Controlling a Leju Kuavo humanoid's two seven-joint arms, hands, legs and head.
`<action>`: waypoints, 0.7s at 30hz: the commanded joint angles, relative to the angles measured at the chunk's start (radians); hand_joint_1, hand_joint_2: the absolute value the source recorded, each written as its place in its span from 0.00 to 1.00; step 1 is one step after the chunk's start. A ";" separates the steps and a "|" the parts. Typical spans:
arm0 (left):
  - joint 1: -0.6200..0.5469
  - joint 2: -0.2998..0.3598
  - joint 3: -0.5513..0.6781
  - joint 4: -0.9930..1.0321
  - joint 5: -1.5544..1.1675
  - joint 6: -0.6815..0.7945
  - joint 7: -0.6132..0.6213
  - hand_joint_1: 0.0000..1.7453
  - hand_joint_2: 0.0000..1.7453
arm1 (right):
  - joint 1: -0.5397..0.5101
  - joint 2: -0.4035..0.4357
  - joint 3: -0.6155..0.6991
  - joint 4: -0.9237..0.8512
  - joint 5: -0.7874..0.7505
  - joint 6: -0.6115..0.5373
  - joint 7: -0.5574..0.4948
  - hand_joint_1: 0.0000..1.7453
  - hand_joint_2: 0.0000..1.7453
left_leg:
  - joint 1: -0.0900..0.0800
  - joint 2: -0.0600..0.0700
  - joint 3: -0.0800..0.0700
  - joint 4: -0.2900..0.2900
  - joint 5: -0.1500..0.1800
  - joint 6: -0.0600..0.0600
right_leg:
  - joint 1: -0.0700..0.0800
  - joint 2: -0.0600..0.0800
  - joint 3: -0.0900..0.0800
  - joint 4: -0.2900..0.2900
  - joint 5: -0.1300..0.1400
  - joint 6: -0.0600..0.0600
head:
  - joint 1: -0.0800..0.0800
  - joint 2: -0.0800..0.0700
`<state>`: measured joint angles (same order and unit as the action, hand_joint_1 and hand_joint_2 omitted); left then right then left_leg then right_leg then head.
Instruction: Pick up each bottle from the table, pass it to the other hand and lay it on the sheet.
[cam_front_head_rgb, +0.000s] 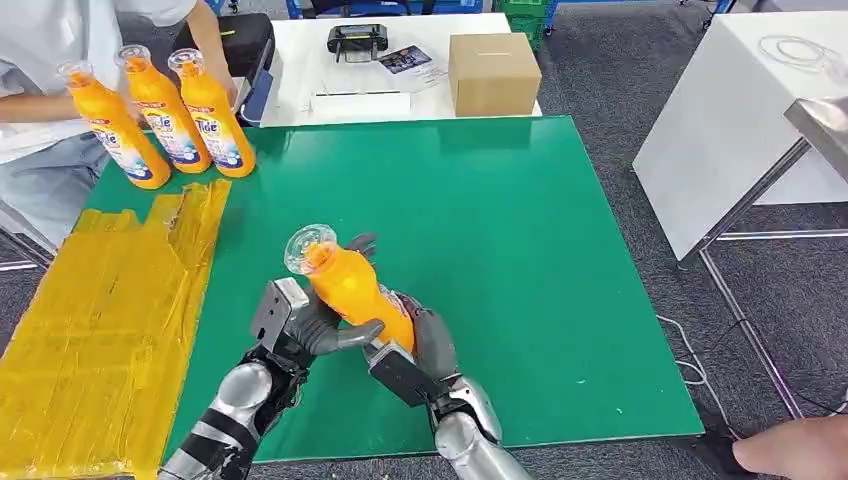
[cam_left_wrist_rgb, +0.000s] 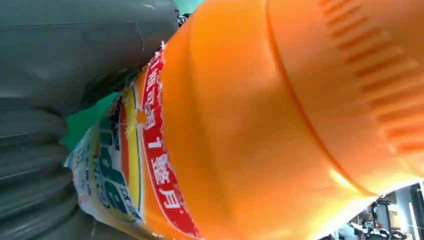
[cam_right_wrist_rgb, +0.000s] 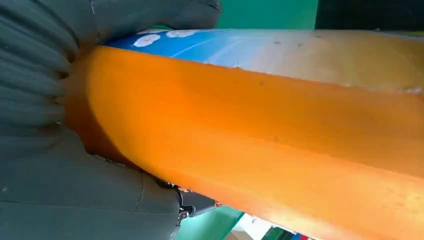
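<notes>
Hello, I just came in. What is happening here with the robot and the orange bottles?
The robot holds one orange bottle above the green table with both hands: the left hand and the right hand are both wrapped around it, mid hand-over. Three more orange bottles stand at the table's far left corner, near a seated person. The yellow sheet on the left has no bottle on it yet.

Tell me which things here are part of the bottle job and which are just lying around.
Part of the job:
held orange bottle, gripped by left hand and right hand
three orange bottles standing at the back
yellow sheet
green table

Lying about:
cardboard box
black device
leaflet
</notes>
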<state>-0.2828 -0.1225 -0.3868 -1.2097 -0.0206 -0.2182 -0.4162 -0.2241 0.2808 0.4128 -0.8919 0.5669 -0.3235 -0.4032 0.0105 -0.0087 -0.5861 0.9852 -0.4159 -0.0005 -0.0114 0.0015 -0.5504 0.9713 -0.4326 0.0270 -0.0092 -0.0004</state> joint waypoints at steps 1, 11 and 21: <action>-0.059 -0.011 -0.014 0.079 0.002 0.005 0.006 1.00 1.00 | -0.045 -0.014 0.054 0.090 -0.001 0.001 0.002 1.00 1.00 | 0.001 0.000 0.003 0.000 -0.002 0.001 | 0.001 -0.001 0.004 -0.001 -0.002 -0.001 | 0.000 0.000; -0.060 -0.015 -0.009 0.083 0.007 0.011 0.005 1.00 1.00 | -0.040 -0.017 0.057 0.080 -0.006 -0.007 -0.004 1.00 1.00 | 0.000 -0.001 0.002 0.000 -0.001 0.000 | 0.001 -0.002 0.002 -0.001 -0.001 -0.001 | 0.000 0.000; -0.009 0.023 0.089 -0.039 -0.270 0.394 -0.051 1.00 1.00 | 0.096 -0.108 0.007 -0.291 -0.030 -0.025 -0.020 0.00 1.00 | 0.000 -0.001 0.001 0.000 -0.001 0.001 | 0.000 -0.002 0.001 -0.001 -0.001 0.000 | 0.000 0.000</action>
<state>-0.2856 -0.1247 -0.3777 -1.1940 -0.0342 -0.1546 -0.4276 -0.2248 0.2732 0.4322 -0.8926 0.5524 -0.3494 -0.4135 0.0105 -0.0086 -0.5864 0.9852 -0.4159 -0.0004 -0.0115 0.0016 -0.5509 0.9713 -0.4326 0.0270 -0.0092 -0.0004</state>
